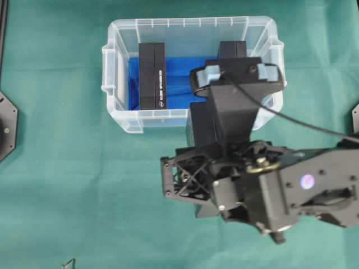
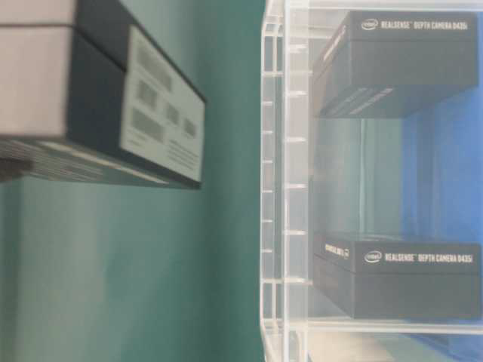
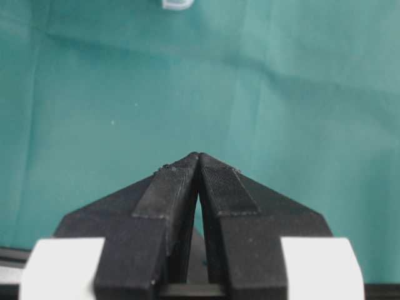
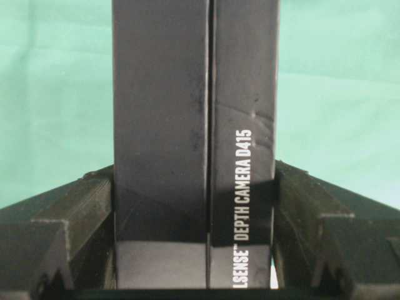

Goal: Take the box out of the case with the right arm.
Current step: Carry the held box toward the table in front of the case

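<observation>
My right gripper [image 4: 194, 172] is shut on a black "Depth Camera D415" box [image 4: 162, 125], one finger on each long side. Only green cloth lies behind the box in the right wrist view. Seen from overhead, the box [image 1: 197, 123] hangs under my black right arm [image 1: 269, 185], just in front of the case's near wall. The case [image 1: 120, 61] is a clear tub with a blue sheet on its bottom. In the table-level view the held box [image 2: 113, 113] is outside the case wall [image 2: 287, 188]. My left gripper [image 3: 199, 156] is shut and empty over bare cloth.
Two more black boxes stay in the case, one at the left [image 1: 152, 75] and one at the back right [image 1: 231, 49], partly hidden by my arm. A black mount [image 1: 7, 126] sits at the left edge. Green cloth covers the table.
</observation>
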`<state>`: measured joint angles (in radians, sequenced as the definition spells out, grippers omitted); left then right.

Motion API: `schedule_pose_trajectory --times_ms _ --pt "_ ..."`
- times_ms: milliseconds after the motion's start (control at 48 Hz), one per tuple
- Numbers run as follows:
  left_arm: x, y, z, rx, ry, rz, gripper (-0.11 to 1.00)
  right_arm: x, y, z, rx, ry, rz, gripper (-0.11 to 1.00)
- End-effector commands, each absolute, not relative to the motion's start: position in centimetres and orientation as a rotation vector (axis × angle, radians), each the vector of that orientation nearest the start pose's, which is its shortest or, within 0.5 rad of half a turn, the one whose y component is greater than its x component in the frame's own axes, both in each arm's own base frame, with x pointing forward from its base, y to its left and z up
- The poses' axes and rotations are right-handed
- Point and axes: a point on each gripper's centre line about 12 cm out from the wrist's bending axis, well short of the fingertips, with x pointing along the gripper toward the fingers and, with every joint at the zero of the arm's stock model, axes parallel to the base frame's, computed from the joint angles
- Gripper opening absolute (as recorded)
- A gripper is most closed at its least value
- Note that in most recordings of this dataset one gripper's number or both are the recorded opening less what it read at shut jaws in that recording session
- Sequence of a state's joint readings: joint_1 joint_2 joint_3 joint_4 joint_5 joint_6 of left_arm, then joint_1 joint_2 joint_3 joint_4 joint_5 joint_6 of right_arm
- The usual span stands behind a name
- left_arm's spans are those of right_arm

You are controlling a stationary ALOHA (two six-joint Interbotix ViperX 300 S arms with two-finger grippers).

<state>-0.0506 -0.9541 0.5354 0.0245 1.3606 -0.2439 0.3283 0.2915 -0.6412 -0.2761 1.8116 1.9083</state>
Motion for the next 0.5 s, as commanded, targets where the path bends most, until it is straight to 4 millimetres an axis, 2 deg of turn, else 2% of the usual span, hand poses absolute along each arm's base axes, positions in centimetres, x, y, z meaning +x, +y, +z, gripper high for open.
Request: schedule_pose_trajectory --times_ms 0,313,480 --pt "13.5 -0.4 38.0 -0.184 0.930 0.086 0.00 42.1 10.8 39.5 1.219 0.853 -1.221 0.65" --pt "13.5 -0.4 37.9 -0.184 0.930 0.086 0.00 43.3 11.1 35.7 1.172 0.904 -1.268 0.65" --pt "13.6 -0.4 37.9 -0.185 0.931 0.086 0.00 43.9 11.2 33.1 1.183 0.923 -1.263 0.65"
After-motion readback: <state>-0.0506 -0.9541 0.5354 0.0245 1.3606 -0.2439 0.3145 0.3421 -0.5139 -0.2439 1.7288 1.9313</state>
